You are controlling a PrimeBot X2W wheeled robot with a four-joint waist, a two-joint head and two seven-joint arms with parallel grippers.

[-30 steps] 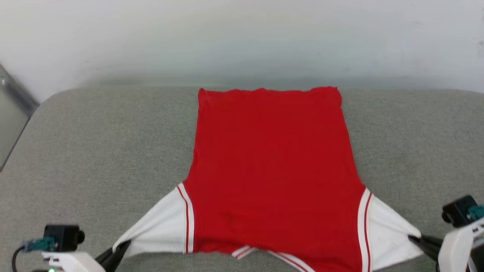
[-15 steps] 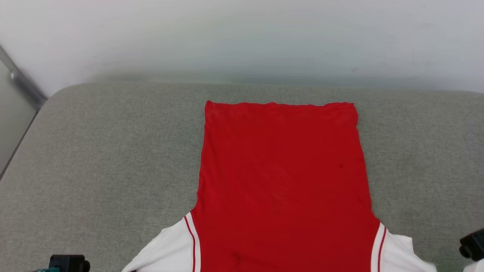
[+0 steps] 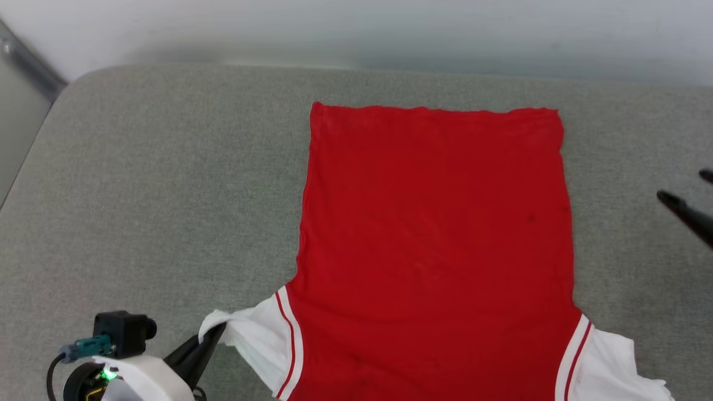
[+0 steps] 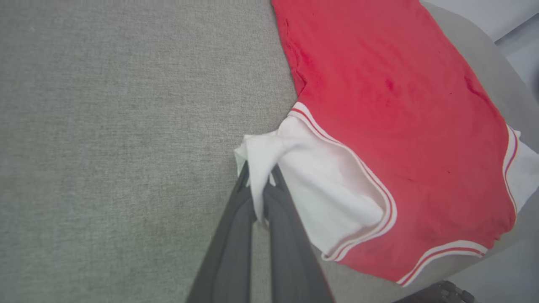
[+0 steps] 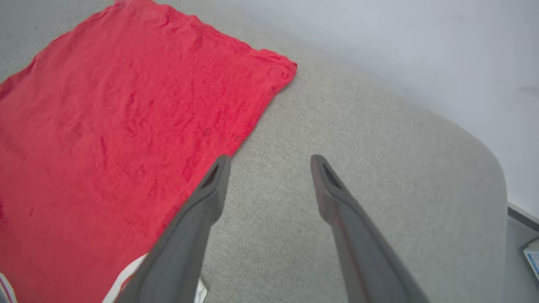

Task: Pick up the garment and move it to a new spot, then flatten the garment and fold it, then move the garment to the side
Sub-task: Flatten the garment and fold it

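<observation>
The garment (image 3: 434, 250) is gripped at the tip of the white sleeve (image 4: 320, 185) on the robot's left by the left hand (image 4: 260, 174). Its two dark fingers are clenched on a bunched fold of cloth. The right hand (image 5: 271, 162) is released: its fingers are spread with nothing between them, over bare upholstery just beside the red body's right edge.

The red body is laid out flat and smooth, with the hem (image 3: 434, 108) farthest from the robot and the other sleeve (image 3: 613, 362) slightly crumpled at the near right. The move to a new spot is judged done and the flattening nearly so, since only the sleeves are left to be smoothed. Folding and setting aside are not yet begun.

The garment is carried by a grey upholstered surface (image 3: 139, 195) with rounded corners. A pale wall (image 3: 390, 28) is seen behind it.
</observation>
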